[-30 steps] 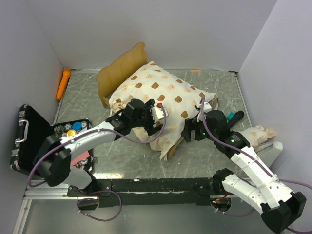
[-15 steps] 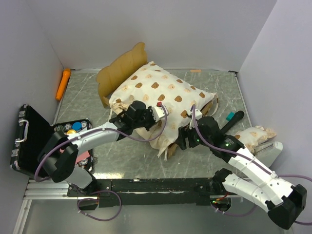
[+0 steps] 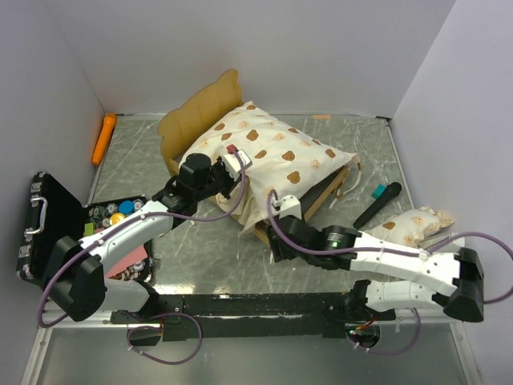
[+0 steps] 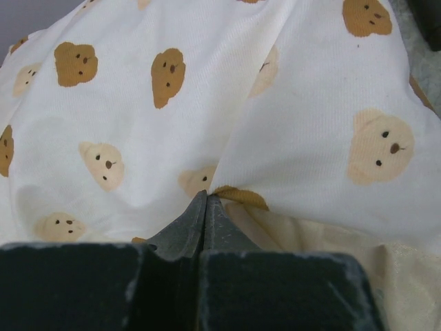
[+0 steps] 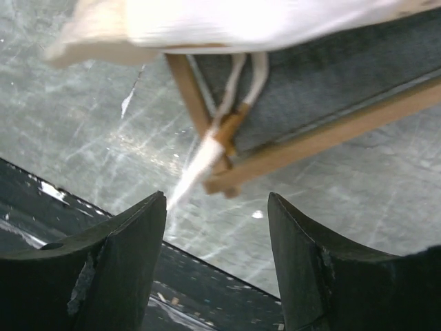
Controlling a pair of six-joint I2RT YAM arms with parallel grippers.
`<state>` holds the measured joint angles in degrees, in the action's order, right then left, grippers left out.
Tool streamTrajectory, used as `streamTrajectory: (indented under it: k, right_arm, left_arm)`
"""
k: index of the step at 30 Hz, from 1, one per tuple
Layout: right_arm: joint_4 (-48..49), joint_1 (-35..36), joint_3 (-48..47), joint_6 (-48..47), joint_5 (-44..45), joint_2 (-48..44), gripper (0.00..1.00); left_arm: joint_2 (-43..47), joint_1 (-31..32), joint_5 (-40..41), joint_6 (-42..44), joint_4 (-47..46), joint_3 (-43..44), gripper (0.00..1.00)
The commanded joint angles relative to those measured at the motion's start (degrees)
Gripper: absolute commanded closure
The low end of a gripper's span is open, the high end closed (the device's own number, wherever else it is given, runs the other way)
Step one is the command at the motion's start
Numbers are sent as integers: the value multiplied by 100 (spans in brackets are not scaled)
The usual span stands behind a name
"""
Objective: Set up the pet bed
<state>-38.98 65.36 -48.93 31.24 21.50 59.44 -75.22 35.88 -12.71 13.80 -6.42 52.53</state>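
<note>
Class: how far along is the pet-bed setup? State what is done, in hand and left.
Done: the frame stands on the table, mattress on it. In hand: the mattress sits askew, grey base showing; the left gripper pinches its fabric, the open right gripper hovers at the frame's near corner. Left: square the mattress, then add the pillow, lying off the frame at right.

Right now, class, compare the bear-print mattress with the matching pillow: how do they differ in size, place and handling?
Size: the mattress is far larger than the pillow. Place: the mattress lies on the bed frame; the pillow lies off it, at the table's right edge. Handling: the left gripper pinches the mattress; no gripper touches the pillow. Both are cream with bear faces.
</note>
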Motion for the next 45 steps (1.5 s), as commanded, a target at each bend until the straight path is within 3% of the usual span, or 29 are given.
streamTrajectory:
  k: [1, 9, 11, 14, 19, 24, 26, 31, 40, 43, 45]
  right_arm:
    - [-259, 494, -477, 1022, 953, 690, 32]
    - [435, 688, -21, 1639, 672, 1139, 39]
    - [488, 697, 15, 1665, 680, 1254, 44]
    - [409, 688, -55, 1657, 646, 1368, 58]
    - [-467, 855, -213, 2157, 750, 1272, 57]
    - [-1988, 1189, -872, 2763, 1120, 1122, 48]
    - [-2140, 1329, -934, 2922, 1103, 1105, 47]
    - [-895, 1365, -522, 2694, 883, 1026, 41]
    - [795, 1014, 76, 2298, 514, 1236, 44]
    - [1014, 882, 260, 2193, 435, 1298, 48]
    - [1199, 803, 339, 2062, 286, 1324, 58]
  left_arm:
    - [130, -63, -91, -141, -281, -33, 99]
    - [122, -63, -337, -211, -281, -59, 99]
    - [113, -63, -399, -211, -281, -68, 99]
    - [139, -63, -399, -176, -281, -103, 99]
    - [78, -72, -452, -238, -202, -15, 99]
    - [60, -63, -285, -273, -264, -24, 99]
    - [34, -90, -241, -282, -272, -24, 99]
    - [-1, -90, -311, -290, -255, -15, 99]
    - [-107, -98, -531, -325, -255, -24, 99]
    - [-177, -90, -539, -317, -185, 29, 99]
    - [-177, -98, -513, -317, -211, 11, 99]
